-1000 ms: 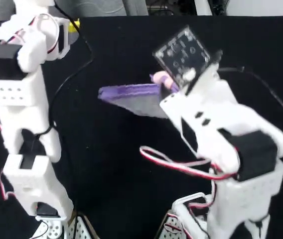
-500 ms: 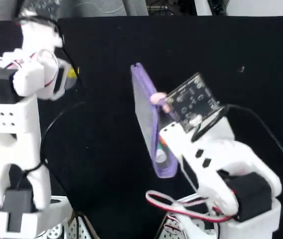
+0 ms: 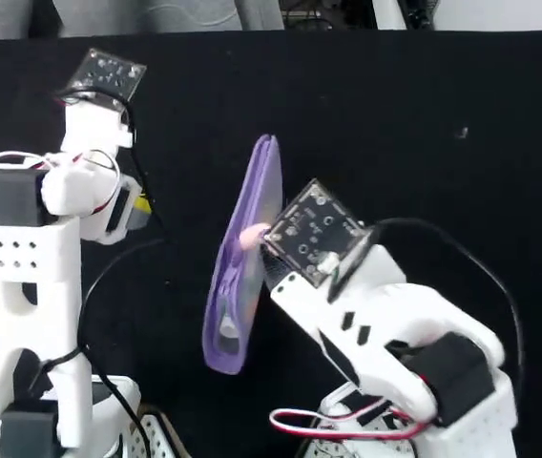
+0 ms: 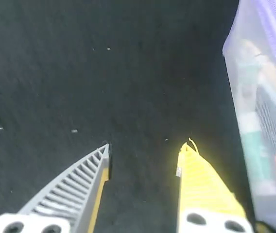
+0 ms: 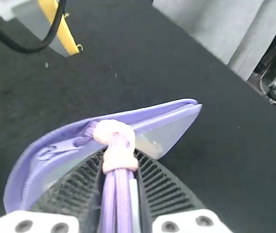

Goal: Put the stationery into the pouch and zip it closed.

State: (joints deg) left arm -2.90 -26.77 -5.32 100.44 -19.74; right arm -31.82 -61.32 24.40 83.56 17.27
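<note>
The purple mesh pouch [image 3: 239, 267] hangs edge-on in the middle of the black table, lifted by my right gripper [image 3: 267, 250]. That gripper [image 5: 118, 156] is shut on the pouch's zip pull, a purple cord with a pink bead [image 5: 112, 134], and the pouch [image 5: 70, 141] trails away from the fingers. Inside the pouch [image 4: 267, 107] lies stationery, among it a green pen [image 4: 252, 145]. My left gripper [image 4: 147, 145] is open over bare table beside the pouch, with nothing between its grey and yellow fingers. It sits at the left [image 3: 135, 208], apart from the pouch.
The black table [image 3: 424, 124] stretches to the back and right of the pouch. Both white arm bases stand along the near edge. A grey curtain and clutter lie beyond the table's far edge [image 5: 225, 34].
The right arm has pulled the pouch from the back of the table toward the near side, turning it from pointing left-right to pointing front-back. The left arm has drawn back and come down.
</note>
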